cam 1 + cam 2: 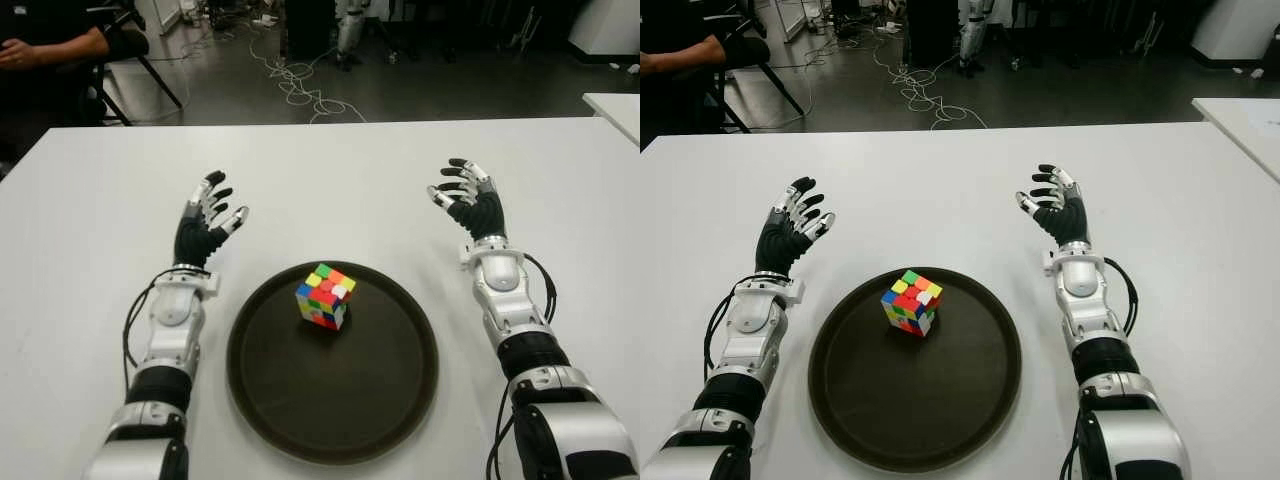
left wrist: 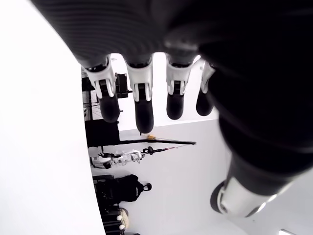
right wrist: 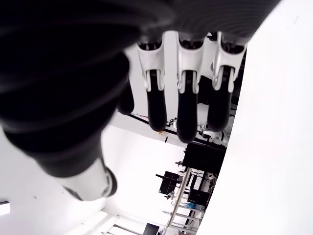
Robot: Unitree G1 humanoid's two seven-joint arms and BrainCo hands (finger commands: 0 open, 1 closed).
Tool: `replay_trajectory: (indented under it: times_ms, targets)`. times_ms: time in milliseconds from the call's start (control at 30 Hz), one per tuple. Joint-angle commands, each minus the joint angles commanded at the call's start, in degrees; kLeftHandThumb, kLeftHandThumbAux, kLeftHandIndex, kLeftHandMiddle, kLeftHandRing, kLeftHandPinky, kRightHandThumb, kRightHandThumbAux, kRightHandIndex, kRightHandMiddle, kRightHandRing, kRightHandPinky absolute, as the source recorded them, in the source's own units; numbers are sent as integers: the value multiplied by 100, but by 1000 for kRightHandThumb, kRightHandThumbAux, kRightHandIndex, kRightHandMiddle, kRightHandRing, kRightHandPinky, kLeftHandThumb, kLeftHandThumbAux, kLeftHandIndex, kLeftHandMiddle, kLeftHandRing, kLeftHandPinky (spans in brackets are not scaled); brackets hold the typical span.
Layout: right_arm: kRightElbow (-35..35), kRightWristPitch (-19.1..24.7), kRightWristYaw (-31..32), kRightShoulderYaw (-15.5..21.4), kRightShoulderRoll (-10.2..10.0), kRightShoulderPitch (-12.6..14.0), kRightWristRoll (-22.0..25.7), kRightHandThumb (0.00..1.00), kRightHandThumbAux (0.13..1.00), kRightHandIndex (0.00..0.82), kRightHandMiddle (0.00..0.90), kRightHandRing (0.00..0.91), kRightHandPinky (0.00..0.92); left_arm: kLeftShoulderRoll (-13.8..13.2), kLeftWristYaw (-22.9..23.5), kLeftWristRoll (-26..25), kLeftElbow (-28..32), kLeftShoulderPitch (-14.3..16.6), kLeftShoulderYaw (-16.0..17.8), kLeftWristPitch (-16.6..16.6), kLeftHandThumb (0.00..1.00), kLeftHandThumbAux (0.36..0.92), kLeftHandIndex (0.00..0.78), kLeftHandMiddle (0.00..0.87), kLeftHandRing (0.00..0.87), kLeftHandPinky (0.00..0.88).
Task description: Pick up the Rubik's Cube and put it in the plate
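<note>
The Rubik's Cube [image 1: 323,295], scrambled with red, yellow, green and white stickers showing, stands inside the dark round plate [image 1: 350,390], toward its far side. My left hand [image 1: 210,218] is over the white table to the left of the plate, fingers spread and holding nothing. My right hand [image 1: 465,195] is to the right of the plate and a little farther back, fingers relaxed and empty. Both wrist views show only my own extended fingers [image 2: 139,105] [image 3: 188,115] with nothing between them.
The white table [image 1: 330,170] stretches beyond the plate to a far edge. Behind it lie cables on the dark floor [image 1: 300,85]. A seated person's arm [image 1: 50,48] shows at the far left, and another white table corner [image 1: 615,105] at the right.
</note>
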State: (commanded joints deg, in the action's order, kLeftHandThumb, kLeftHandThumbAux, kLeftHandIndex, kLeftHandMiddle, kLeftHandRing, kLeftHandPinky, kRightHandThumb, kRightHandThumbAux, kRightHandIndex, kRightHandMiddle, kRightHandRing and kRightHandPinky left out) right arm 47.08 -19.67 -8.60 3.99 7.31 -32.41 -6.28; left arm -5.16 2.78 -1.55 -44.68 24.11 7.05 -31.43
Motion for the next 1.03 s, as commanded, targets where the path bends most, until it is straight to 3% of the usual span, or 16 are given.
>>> replay_trajectory:
  times_ms: [633, 667, 767, 1033]
  targets:
    - [112, -67, 5, 50, -19, -66, 96, 373, 787, 276, 341, 346, 376, -16, 12, 2, -114, 44, -3, -110, 107, 773, 89, 109, 114, 110]
    - [115, -70, 9, 52, -19, -68, 98, 484, 768, 322, 343, 349, 379, -17, 18, 1, -120, 45, -3, -126, 106, 775, 89, 109, 114, 109]
    - [147, -57, 20, 60, -6, -87, 95, 618, 744, 378, 348, 353, 383, -19, 23, 6, -141, 52, -8, -161, 104, 778, 88, 112, 117, 110]
    - [298, -140, 28, 67, 34, -136, 71, 680, 733, 402, 353, 361, 392, 13, -2, -6, -126, 48, -10, -75, 106, 789, 93, 120, 124, 119]
